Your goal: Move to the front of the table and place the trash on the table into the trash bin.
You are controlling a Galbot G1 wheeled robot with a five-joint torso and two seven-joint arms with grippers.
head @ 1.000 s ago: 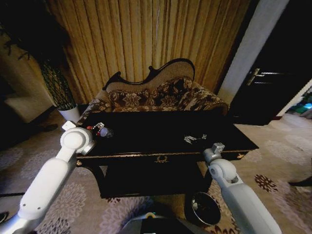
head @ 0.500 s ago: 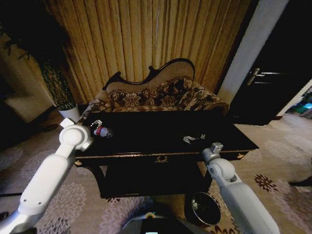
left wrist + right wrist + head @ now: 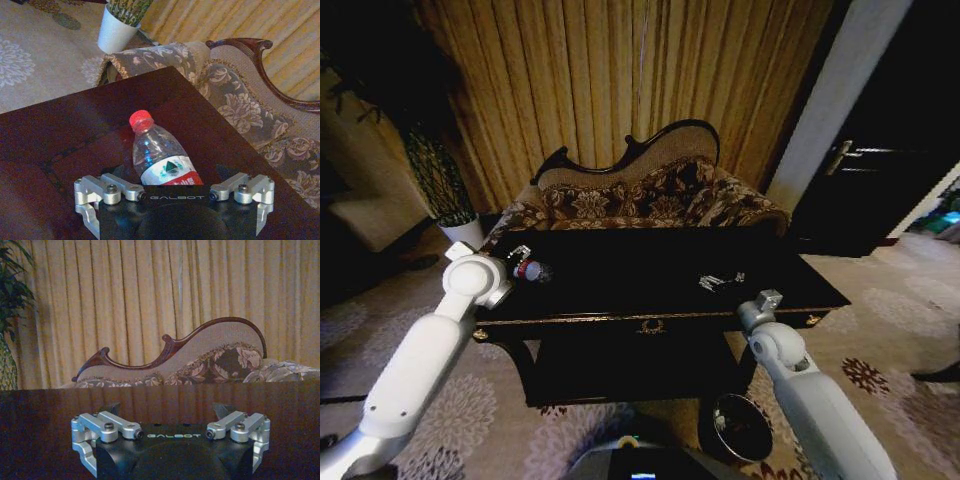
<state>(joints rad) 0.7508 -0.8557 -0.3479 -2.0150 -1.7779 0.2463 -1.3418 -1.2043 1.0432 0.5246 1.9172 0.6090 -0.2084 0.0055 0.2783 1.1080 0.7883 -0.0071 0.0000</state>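
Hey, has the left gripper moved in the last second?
Yes. The left gripper has moved away from the robot, farther over the table, toward the sofa; its jaws are now just short of the lying bottle.

Head camera: I look forward and down from high above the worktop [image 3: 650, 275], both my arms reaching up into frame, the sofa [image 3: 640, 195] and curtain beyond.
Left wrist camera: sits close behind my left pincer [image 3: 174, 210], angled down at the worktop corner, the bottle [image 3: 159, 157] just ahead of it.
Right wrist camera: low, level with the worktop edge, behind my right pincer [image 3: 170, 440], facing the sofa.
Shared: worktop and sofa in all three.
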